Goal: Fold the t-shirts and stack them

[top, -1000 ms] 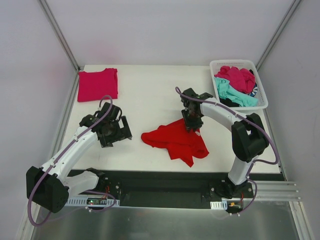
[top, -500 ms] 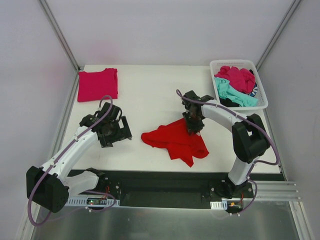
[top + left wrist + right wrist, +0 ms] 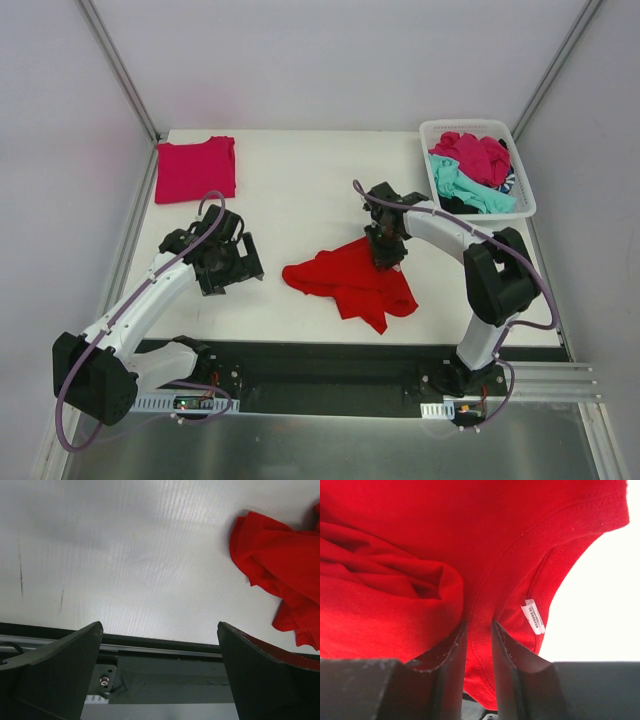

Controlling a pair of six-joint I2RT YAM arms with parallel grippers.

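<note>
A bright red t-shirt (image 3: 350,280) lies crumpled at the table's front middle. My right gripper (image 3: 385,258) is down on its upper right edge. In the right wrist view the gripper (image 3: 479,625) is part open over a stitched fold of the red t-shirt (image 3: 420,540), beside a white label (image 3: 532,616). My left gripper (image 3: 235,262) hovers open to the left of the shirt, apart from it. In the left wrist view the left gripper (image 3: 159,626) holds nothing, and the red t-shirt (image 3: 280,565) shows at the right. A folded magenta-pink t-shirt (image 3: 195,168) lies flat at the back left.
A white lattice basket (image 3: 470,123) stands at the back right corner, holding a magenta t-shirt (image 3: 475,155), a teal one (image 3: 465,190) and something dark beneath. The table's black front rail (image 3: 165,652) runs just below the left gripper.
The right gripper's jaws have narrowed onto the red cloth and it has shifted slightly down. The left arm has not moved.
</note>
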